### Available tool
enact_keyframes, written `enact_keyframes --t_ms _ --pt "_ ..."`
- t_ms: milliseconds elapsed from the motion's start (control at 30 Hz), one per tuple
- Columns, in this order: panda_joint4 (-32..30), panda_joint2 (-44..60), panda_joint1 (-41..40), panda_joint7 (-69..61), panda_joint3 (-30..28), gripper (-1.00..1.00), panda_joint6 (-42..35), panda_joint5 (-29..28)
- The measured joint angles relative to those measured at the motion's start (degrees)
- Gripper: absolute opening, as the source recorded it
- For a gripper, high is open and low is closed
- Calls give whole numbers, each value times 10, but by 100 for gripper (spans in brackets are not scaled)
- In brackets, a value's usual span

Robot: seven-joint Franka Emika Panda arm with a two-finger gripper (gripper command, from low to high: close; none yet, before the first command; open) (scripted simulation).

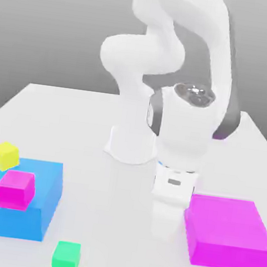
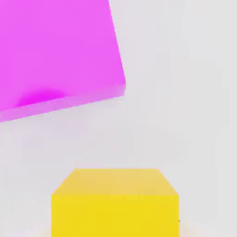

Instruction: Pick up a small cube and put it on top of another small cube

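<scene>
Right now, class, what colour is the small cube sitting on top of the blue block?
Magenta cube; exterior view shows it best.

Small yellow cube (image 2: 115,203), upright, beside magenta block (image 2: 55,51)

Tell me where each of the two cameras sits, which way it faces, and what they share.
Exterior view: off the arm, above table height, facing the white arm, with blue block, green cube and two more cubes at its left.
Hand view: on the hand, looking down at a yellow cube close below; none of the robot's body appears.
Shared: the big magenta block and the white table.
</scene>
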Motion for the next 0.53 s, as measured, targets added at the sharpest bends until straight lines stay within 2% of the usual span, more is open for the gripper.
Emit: enact_keyframes --t_ms 267,400,433,533 --pt "77 17 -93 -68 -75 -100 -66 18" --pt "90 85 -125 -113 -45 -100 -14 74" --pt "92 103 -134 -124 -34 100 0 89" --pt "92 103 -134 -124 -34 100 0 89"
